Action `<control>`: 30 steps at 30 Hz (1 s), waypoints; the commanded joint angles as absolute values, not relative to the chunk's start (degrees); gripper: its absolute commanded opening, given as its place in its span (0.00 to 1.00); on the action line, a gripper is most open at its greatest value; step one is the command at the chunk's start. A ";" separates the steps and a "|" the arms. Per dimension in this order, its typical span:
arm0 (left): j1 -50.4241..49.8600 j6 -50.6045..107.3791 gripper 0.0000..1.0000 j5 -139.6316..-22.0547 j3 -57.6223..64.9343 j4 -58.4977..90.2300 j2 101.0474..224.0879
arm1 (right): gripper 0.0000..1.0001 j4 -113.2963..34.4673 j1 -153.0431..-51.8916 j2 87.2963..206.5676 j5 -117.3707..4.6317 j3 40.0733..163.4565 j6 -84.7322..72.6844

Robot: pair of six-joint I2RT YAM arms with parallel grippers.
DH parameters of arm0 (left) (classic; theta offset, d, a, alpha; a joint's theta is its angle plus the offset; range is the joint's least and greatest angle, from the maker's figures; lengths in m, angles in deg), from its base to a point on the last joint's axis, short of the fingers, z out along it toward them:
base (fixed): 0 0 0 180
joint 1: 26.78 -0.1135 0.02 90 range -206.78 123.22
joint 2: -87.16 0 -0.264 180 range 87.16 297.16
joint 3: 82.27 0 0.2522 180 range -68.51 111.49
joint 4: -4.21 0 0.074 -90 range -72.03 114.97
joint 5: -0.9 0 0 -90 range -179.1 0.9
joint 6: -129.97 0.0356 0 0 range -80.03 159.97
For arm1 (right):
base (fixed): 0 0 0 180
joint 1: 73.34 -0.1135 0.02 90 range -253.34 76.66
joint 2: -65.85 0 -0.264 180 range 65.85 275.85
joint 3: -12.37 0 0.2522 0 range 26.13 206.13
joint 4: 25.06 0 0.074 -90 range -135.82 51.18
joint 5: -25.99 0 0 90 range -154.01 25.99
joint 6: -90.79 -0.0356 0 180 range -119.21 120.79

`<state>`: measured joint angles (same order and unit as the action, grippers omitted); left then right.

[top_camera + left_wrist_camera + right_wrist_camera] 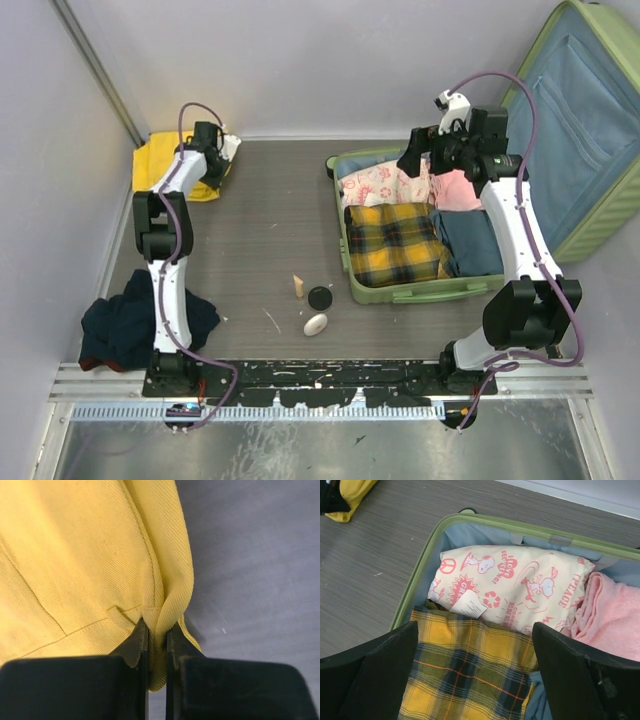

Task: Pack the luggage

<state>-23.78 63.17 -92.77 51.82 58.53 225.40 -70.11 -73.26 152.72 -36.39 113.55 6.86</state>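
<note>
The light-green luggage (392, 293) lies open at the right, its lid (590, 120) leaning on the wall. Inside are a yellow plaid cloth (395, 243), a white-and-pink printed cloth (380, 185), a pink towel (457, 188) and a blue garment (470, 243). My right gripper (420, 150) hovers open and empty above the printed cloth (520, 585) and plaid cloth (470, 675). My left gripper (222, 155) is at the far left, shut on a fold of a yellow cloth (165, 160); the wrist view shows the fold (159, 625) pinched between the fingers.
A dark navy garment (125, 325) lies heaped at the near left by the left arm's base. A small wooden piece (298, 287), a black round lid (320, 297) and a white oval object (316, 324) lie mid-table to the left of the luggage.
</note>
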 commanded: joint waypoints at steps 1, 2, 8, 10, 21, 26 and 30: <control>-18.73 75.91 0.00 -82.41 35.95 64.99 215.88 | 1.00 -67.00 -75.19 151.25 -34.84 113.21 4.85; -17.35 78.75 0.00 -81.06 31.52 64.99 213.34 | 1.00 -66.74 -75.71 151.39 -34.77 113.11 4.68; -14.74 96.78 0.00 -71.19 12.67 76.00 200.46 | 0.99 -64.64 -79.30 152.43 -34.75 112.44 3.06; -14.77 103.91 0.00 -69.24 8.01 79.75 195.93 | 0.99 -64.01 -80.77 152.95 -34.59 112.36 2.31; -18.00 115.41 0.22 -75.82 -9.60 63.88 174.17 | 0.95 -60.90 -94.23 161.42 -35.36 114.21 -2.14; -20.86 104.22 0.52 -68.89 -5.34 69.12 170.50 | 0.93 -59.30 -100.54 169.65 -37.69 120.02 -6.32; -22.71 92.58 0.64 -66.20 -5.15 67.28 167.22 | 0.92 -58.93 -103.81 177.07 -39.58 125.60 -8.70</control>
<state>-21.02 105.11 -71.59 -7.41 69.04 171.50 -62.54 -101.09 173.22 -37.29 118.88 -4.79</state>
